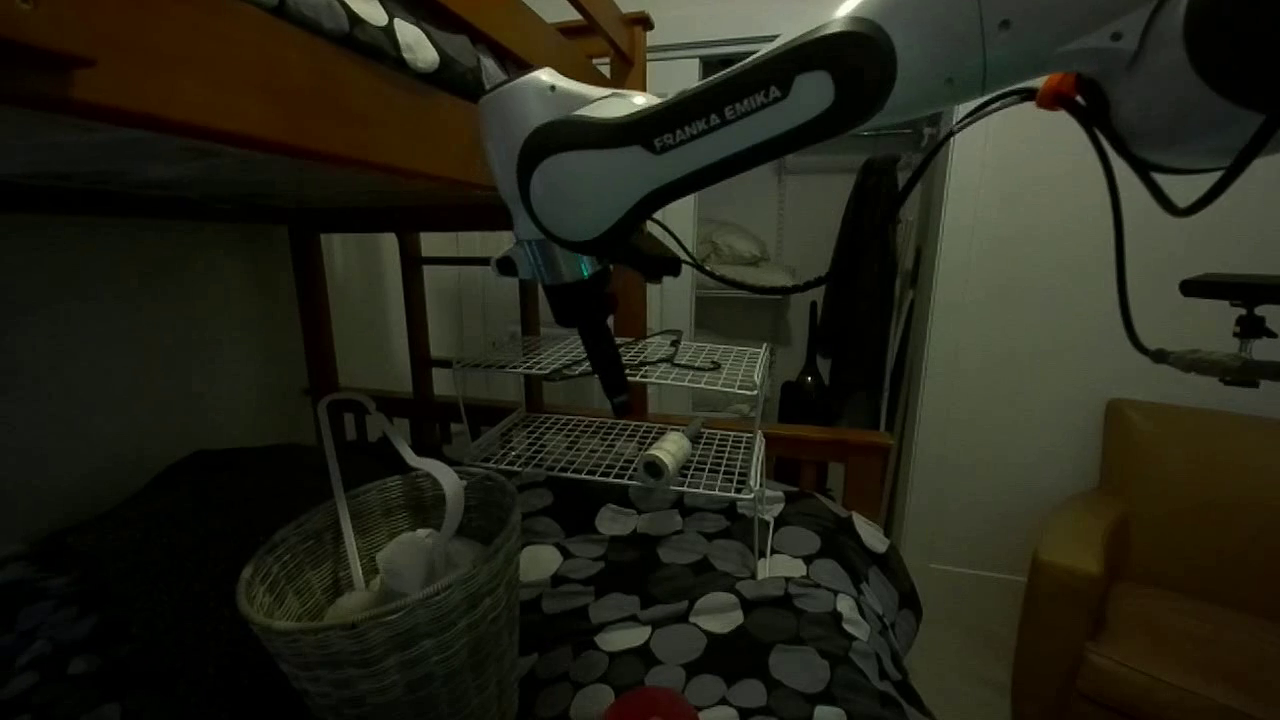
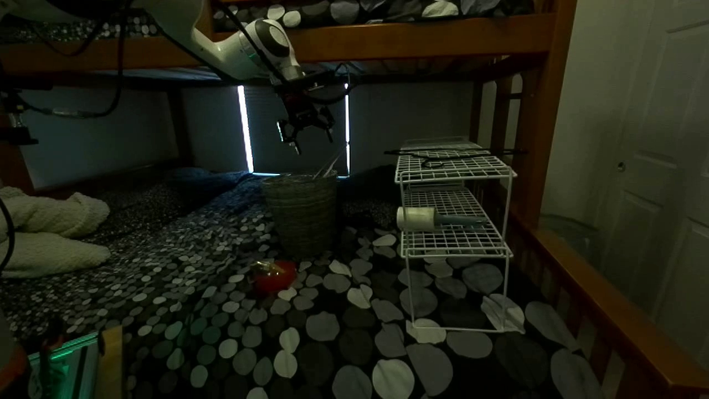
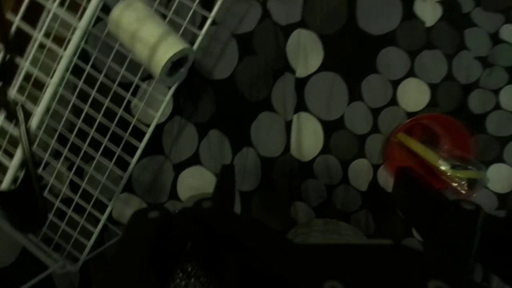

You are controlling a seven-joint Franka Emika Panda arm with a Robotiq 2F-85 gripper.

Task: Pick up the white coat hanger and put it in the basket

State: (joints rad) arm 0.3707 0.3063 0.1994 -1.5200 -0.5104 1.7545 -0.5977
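Note:
The white coat hanger (image 1: 342, 490) stands tilted inside the basket, with its upper part above the rim and its lower part among a pale bundle. A thin bit of the white hanger (image 2: 330, 166) shows over the rim in an exterior view. The pale woven basket (image 1: 415, 650) stands on the bed; it also shows in an exterior view (image 2: 303, 216). A slice of the basket (image 3: 332, 233) shows in the wrist view behind my gripper (image 3: 315, 171). My gripper (image 2: 314, 145) is open and empty, higher than the basket rim and apart from the hanger. In an exterior view my gripper (image 1: 620, 408) is edge-on.
A white wire rack (image 2: 455, 176) stands beside the basket, with a black hanger (image 2: 460, 151) on top and a lint roller (image 2: 418, 219) on its lower shelf. A red bowl (image 2: 275, 277) lies in front of the basket. The upper bunk's wooden rail (image 2: 421, 41) runs above.

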